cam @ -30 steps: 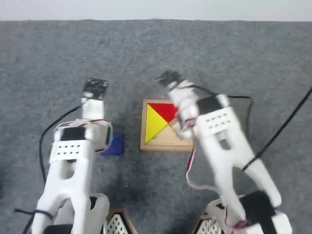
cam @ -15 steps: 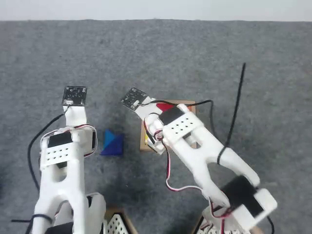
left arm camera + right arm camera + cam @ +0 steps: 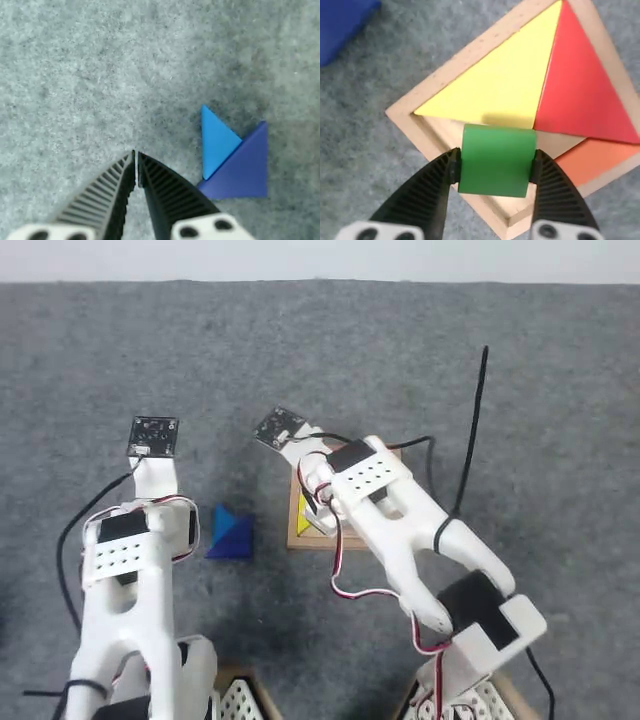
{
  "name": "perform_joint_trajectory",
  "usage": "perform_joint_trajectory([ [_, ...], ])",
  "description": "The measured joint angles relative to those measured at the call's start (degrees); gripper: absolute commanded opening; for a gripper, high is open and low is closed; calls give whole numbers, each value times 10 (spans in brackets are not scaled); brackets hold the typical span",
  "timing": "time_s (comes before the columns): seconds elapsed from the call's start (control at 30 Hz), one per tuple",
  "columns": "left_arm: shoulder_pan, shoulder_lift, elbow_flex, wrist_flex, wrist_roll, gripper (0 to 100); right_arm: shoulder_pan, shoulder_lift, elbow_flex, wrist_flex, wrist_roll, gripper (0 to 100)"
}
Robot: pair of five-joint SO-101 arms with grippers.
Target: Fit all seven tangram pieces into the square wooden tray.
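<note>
1. The right gripper (image 3: 495,161) is clamping a green piece (image 3: 495,150), one finger pressing on each of two opposite sides
2. The green piece is hanging over the square wooden tray (image 3: 470,56), with its far edge overlapping the lower edge of the yellow triangle (image 3: 505,95); I cannot tell whether it is touching the tray floor
3. The yellow triangle is lying in the tray edge to edge with the red triangle (image 3: 580,95); an orange piece (image 3: 592,160) is sitting against the red one's lower edge
4. Bare tray floor is showing between the yellow triangle, the orange piece and the near rim, partly under the green piece
5. In the high view the right arm is covering most of the tray (image 3: 293,530), leaving the left rim and a sliver of yellow showing
6. The left gripper (image 3: 135,156) is hovering over the grey mat (image 3: 75,75) with its fingers closed together, gripping nothing
7. A light blue triangle (image 3: 216,140) and a dark blue triangle (image 3: 242,172) are lying touching on the mat, just beside the left gripper, left of the tray, with open mat all round them
</note>
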Motion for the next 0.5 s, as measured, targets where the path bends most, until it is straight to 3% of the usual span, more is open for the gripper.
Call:
perform_joint_trajectory([
  [0.33,9,0,0,0,-2,16,0,1,1,16,8,288],
  [0.5,11,0,0,0,-2,16,0,1,1,16,8,290],
])
